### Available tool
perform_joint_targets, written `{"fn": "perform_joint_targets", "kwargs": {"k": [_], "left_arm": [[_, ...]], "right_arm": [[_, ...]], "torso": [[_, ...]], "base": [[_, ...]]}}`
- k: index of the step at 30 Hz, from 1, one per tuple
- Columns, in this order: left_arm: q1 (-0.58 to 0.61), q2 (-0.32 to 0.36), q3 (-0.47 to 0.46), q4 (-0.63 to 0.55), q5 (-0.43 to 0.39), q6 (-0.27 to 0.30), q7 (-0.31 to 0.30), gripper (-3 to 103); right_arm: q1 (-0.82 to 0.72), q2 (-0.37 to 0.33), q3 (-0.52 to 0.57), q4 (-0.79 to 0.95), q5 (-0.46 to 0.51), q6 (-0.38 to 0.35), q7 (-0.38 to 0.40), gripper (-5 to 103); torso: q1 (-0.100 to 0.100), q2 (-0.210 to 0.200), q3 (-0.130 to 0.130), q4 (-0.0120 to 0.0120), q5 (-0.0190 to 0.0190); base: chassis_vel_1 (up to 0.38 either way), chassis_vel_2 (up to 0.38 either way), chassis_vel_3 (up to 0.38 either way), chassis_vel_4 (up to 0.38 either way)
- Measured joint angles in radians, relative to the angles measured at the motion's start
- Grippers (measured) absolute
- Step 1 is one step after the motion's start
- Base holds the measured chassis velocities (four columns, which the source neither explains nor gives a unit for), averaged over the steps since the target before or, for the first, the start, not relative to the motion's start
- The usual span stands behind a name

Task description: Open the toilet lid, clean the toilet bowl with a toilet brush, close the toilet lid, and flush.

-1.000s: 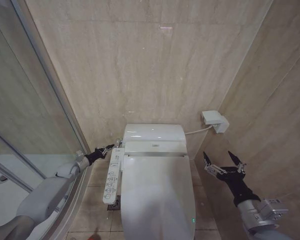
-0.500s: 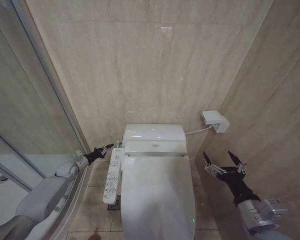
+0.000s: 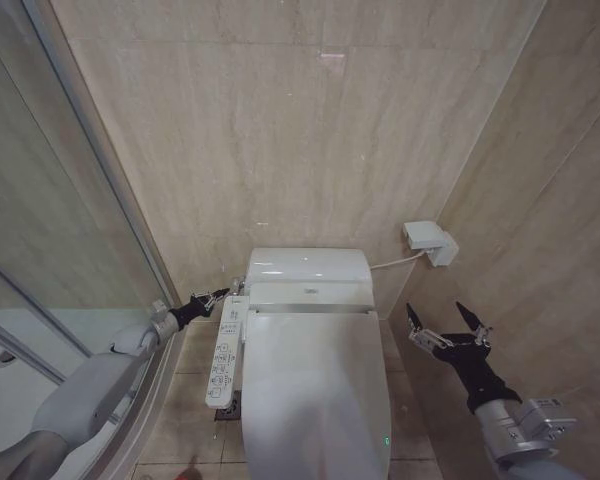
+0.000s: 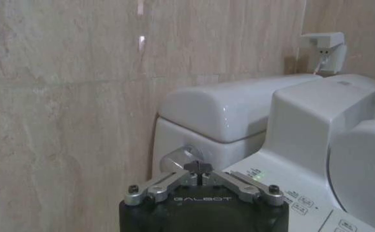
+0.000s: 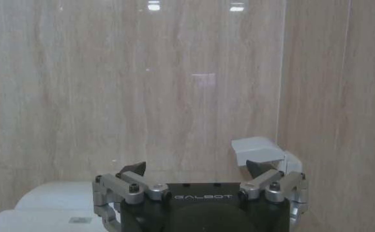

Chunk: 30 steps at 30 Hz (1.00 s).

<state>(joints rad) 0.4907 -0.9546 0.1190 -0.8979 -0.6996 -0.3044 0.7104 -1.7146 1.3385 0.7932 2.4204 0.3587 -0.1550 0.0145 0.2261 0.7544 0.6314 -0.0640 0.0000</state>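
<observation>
The left tool [image 3: 220, 294], its fingers pressed together, sits at the round silver flush button [image 4: 181, 158] on the side of the white ceramic tank [image 3: 308, 265], the tips right at it. Just beside it lies the white control panel [image 3: 227, 350]. The large white glossy plastic toilet lid [image 3: 315, 390] lies closed over the bowl. The right tool [image 3: 448, 322] hangs beside the toilet, fingers spread wide, near the beige wall.

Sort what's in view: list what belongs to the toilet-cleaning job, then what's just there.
Part of the job:
toilet lid, closed
round flush button on the tank's side
left gripper, shut, at that button
right gripper, open, waiting beside the toilet

Just there:
control panel
wall outlet box
glass shower door
</observation>
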Motion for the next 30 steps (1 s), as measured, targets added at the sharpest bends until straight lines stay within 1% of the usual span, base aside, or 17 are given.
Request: {"fn": "perform_joint_targets", "kwargs": {"k": [4,9,25,26,30], "left_arm": [[0.002,-0.003,0.001,-0.001,0.001,0.0,0.001,0],[0.002,-0.004,0.002,-0.002,0.001,0.001,0.002,0],[0.003,-0.004,0.003,-0.002,0.002,0.002,0.006,0],[0.003,-0.004,0.003,-0.002,0.002,0.002,0.006,0],[0.003,-0.003,0.003,-0.003,0.001,0.002,0.008,0]], "right_arm": [[0.0,0.0,0.0,0.0,0.0,0.0,0.0,100],[0.0,0.0,0.0,0.0,0.0,0.0,0.0,100],[0.0,0.0,0.0,0.0,0.0,0.0,0.0,100],[0.0,0.0,0.0,0.0,0.0,0.0,0.0,100],[0.0,0.0,0.0,0.0,0.0,0.0,0.0,100]], "torso": [[0.0,0.0,0.0,-0.0003,-0.0001],[0.0,0.0,0.0,0.0,0.0],[0.0,0.0,0.0,0.0001,0.0],[0.0,0.0,0.0,-0.0002,0.0],[0.0,0.0,0.0,0.0,0.0]], "base": [[0.0,0.0,0.0,0.0],[0.0,0.0,0.0,0.0],[0.0,0.0,0.0,0.0],[0.0,0.0,0.0,0.0],[0.0,0.0,0.0,0.0]]}}
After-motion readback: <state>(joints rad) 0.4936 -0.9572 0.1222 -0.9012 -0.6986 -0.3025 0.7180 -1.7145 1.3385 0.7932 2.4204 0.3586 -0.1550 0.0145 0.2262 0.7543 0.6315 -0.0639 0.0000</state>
